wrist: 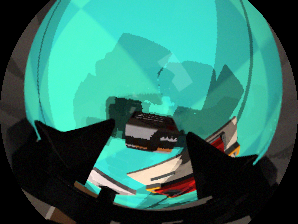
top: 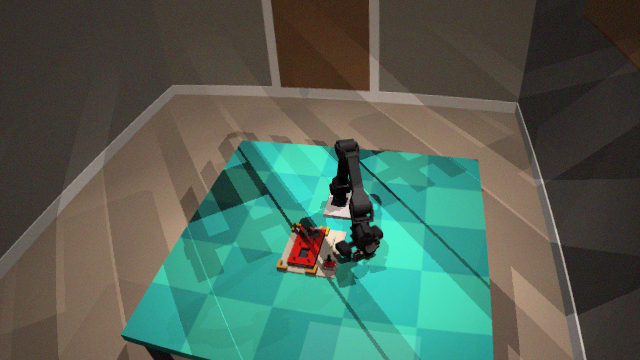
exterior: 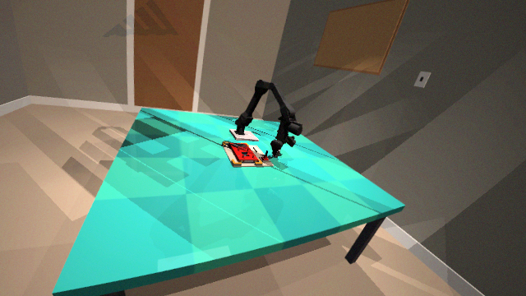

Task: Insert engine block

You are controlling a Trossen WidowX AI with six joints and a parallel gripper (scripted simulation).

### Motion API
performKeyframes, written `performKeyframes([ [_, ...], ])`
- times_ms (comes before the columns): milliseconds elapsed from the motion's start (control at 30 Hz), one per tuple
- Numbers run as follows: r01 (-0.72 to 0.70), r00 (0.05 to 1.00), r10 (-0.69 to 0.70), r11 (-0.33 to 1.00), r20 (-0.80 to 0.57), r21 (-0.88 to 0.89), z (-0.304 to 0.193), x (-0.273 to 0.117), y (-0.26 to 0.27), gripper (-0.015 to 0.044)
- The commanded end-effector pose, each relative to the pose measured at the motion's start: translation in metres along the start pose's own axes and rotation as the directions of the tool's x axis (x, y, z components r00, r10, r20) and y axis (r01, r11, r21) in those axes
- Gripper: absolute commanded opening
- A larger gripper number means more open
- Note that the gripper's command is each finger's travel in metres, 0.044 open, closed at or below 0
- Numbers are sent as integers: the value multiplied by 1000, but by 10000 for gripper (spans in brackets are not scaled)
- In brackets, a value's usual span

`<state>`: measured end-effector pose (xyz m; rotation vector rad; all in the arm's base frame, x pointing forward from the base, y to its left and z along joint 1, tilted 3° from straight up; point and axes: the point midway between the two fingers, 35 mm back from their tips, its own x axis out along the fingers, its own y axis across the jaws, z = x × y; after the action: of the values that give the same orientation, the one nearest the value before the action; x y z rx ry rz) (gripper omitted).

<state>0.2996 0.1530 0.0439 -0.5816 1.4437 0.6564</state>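
The engine block (wrist: 150,131) is a small dark and grey block with a ribbed top. It sits on the table, right of the car body, and is mostly hidden by the gripper in the top and exterior views. My gripper (top: 356,252) (exterior: 283,150) (wrist: 152,129) is open above it, pointing down, with one finger toward each side of the block in the wrist view. Nothing is clearly held. The red car body (top: 313,244) (exterior: 249,158) (wrist: 176,188) lies flat, with a dark square opening (top: 304,253) in it. The rib and the block's slot side cannot be made out.
A cream board (top: 286,252) (wrist: 141,174) with yellow corner pieces bears the car body. A small red piece with a black upright knob (top: 329,264) (exterior: 265,157) stands on its right part, close beside my gripper. The arm's white base plate (top: 336,212) (exterior: 249,136) is behind.
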Motion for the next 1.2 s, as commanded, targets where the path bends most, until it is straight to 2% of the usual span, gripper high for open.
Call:
performKeyframes([
  [0,-2,1000,2,1000,-7,4,-2,4,1,387],
  [200,-2,1000,2,1000,-7,4,-2,4,1,230],
  [433,-2,1000,2,1000,-7,4,-2,4,1,183],
  [667,-2,1000,2,1000,-6,4,1,-10,-1,0],
  [1167,0,1000,0,1000,-3,3,6,-58,-3,0],
])
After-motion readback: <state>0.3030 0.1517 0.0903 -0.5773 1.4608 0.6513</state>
